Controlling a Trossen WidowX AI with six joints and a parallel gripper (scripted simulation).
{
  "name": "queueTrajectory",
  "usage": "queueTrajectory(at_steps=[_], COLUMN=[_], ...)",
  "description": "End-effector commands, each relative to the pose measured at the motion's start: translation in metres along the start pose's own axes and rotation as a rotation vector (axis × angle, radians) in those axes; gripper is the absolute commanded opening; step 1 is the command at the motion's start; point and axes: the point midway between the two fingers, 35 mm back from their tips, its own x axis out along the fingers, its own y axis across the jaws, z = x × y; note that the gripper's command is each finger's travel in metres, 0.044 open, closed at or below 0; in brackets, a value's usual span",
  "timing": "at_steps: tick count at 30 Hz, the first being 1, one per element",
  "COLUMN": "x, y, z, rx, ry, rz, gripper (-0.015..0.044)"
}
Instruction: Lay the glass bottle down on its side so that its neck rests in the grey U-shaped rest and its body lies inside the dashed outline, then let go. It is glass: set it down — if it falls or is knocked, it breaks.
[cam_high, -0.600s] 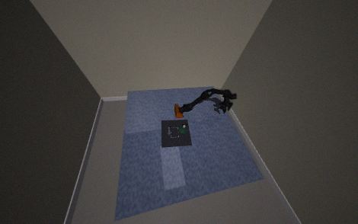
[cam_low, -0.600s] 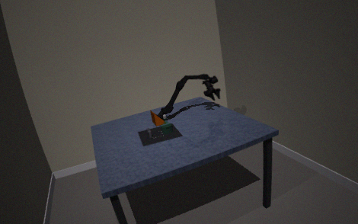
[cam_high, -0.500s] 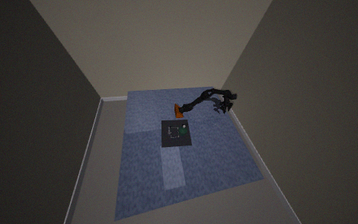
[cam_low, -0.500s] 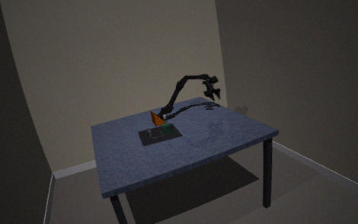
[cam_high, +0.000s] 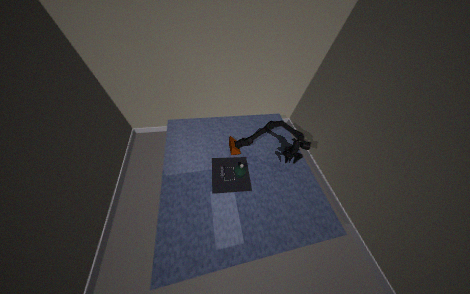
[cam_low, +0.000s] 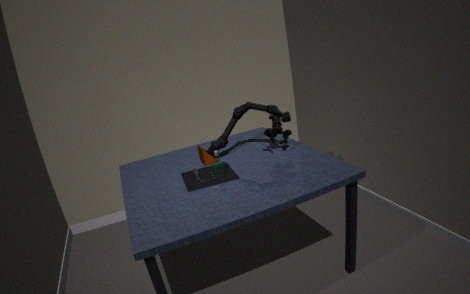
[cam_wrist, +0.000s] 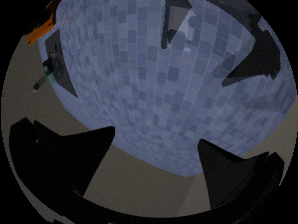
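Farthest left in the top view, a small grey U-shaped rest (cam_high: 222, 171) (cam_low: 196, 175) is standing on a dark square mat (cam_high: 217, 188) (cam_low: 192, 186) (cam_wrist: 69, 86), with a pale dashed outline (cam_high: 234, 174) (cam_low: 208, 180) lying just beside it. Next, a green glass bottle (cam_high: 241, 172) (cam_low: 219, 167) (cam_wrist: 48, 71) is standing upright at the mat's right side, its long axis pointing up, its pale-topped neck uppermost. Behind the mat an orange block (cam_high: 233, 146) (cam_low: 206, 156) (cam_wrist: 43, 31) is sitting at the arm's foot. Farthest right, the black two-fingered gripper (cam_high: 294, 159) (cam_low: 278, 138) (cam_wrist: 158, 137) is hanging above the table, its jaws standing wide with nothing between them. The bottle is lying well apart from them, leftward and a little nearer the front in the top view — so the coming move is probably calling for a sideways reach, kept clear of the neck, before any tipping toward the rest.
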Motion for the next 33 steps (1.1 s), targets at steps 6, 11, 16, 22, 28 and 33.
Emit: queueTrajectory(at_steps=[6, 11, 16, 22, 28, 33], x=[0.065, 0.081, 0.083, 0.071, 0.047, 0.027], y=[0.114, 0.188, 0.259, 0.332, 0.389, 0.420], z=[-0.034, -0.044, -0.044, -0.033, -0.017, -0.004], rx=[0.277, 0.504, 0.772, 1.132, 1.490, 1.741], ry=[-0.145, -0.236, -0.310, -0.368, -0.371, -0.333], rz=[0.245, 0.329, 0.359, 0.312, 0.172, 0.008], gripper=[0.0440, 0.0440, 0.0440, 0.0440, 0.0440, 0.0440])
